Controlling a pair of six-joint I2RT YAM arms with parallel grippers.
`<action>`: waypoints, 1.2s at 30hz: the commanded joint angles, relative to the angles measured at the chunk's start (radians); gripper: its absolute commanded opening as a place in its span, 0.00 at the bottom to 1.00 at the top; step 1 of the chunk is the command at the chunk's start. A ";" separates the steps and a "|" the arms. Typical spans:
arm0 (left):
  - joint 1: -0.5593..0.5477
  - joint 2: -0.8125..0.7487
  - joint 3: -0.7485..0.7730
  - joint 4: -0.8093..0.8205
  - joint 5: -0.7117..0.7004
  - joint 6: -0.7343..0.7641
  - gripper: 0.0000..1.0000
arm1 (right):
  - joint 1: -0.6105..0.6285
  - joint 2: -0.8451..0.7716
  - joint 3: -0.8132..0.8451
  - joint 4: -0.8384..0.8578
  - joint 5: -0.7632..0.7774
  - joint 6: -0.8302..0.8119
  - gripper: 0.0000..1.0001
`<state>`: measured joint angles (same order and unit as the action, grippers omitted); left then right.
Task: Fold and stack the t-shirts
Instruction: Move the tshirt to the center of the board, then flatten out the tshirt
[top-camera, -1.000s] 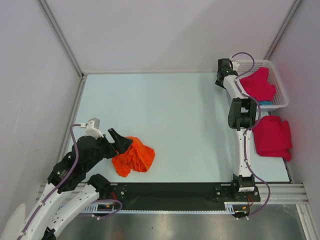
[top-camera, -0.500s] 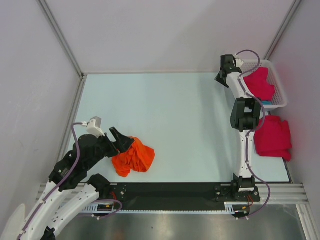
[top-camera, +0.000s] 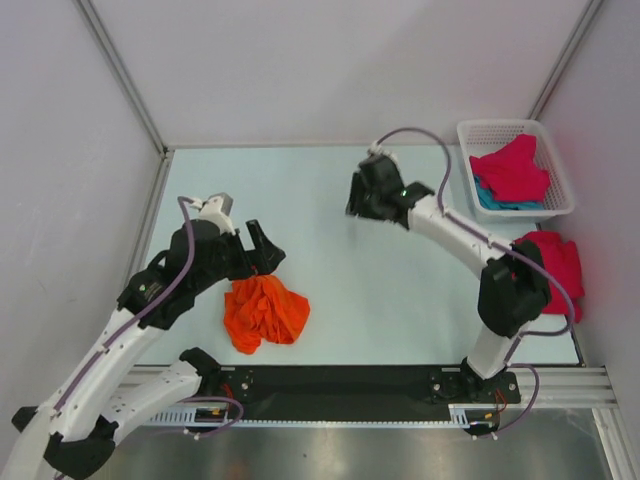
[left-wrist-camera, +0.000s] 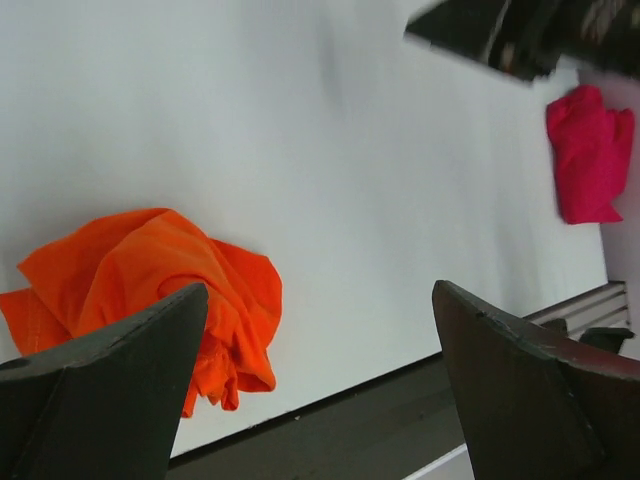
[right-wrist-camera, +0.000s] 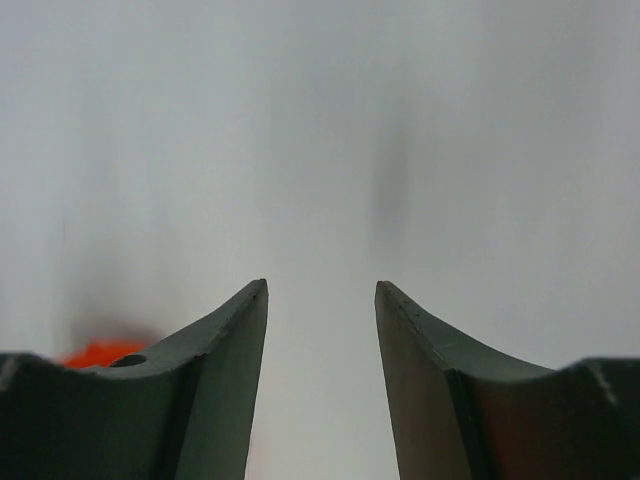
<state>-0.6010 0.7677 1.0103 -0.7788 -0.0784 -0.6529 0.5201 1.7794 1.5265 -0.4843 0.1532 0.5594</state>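
Jaws gape wide on the left gripper (top-camera: 262, 248) at twelve o'clock of the orange t-shirt (top-camera: 265, 312), the right gripper (top-camera: 357, 200) half-parted at two o'clock, both empty, likely poised to spread it.

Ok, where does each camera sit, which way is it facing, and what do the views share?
Top external: fixed above and behind the arms, looking down on the table; both arms, left hand and right hand show.
Left wrist: on the left arm, looking across the table at the orange t-shirt and a magenta t-shirt; its own open fingers show.
Right wrist: on the right arm, facing blurred table; its two fingers show.
Shared: top and left wrist both show the orange t-shirt.
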 joint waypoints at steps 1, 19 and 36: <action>0.073 0.111 0.030 0.026 0.103 0.056 1.00 | 0.145 -0.181 -0.271 -0.002 0.032 0.080 0.53; 0.308 0.279 -0.368 0.470 0.398 -0.244 0.85 | 0.471 -0.522 -0.611 -0.014 0.138 0.249 0.53; 0.305 0.211 0.017 0.261 0.353 -0.157 0.01 | 0.567 -0.288 -0.499 0.067 0.069 0.244 0.52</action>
<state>-0.2989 1.0046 0.9070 -0.4442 0.2924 -0.8597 1.0473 1.4647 0.9424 -0.4442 0.2256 0.7971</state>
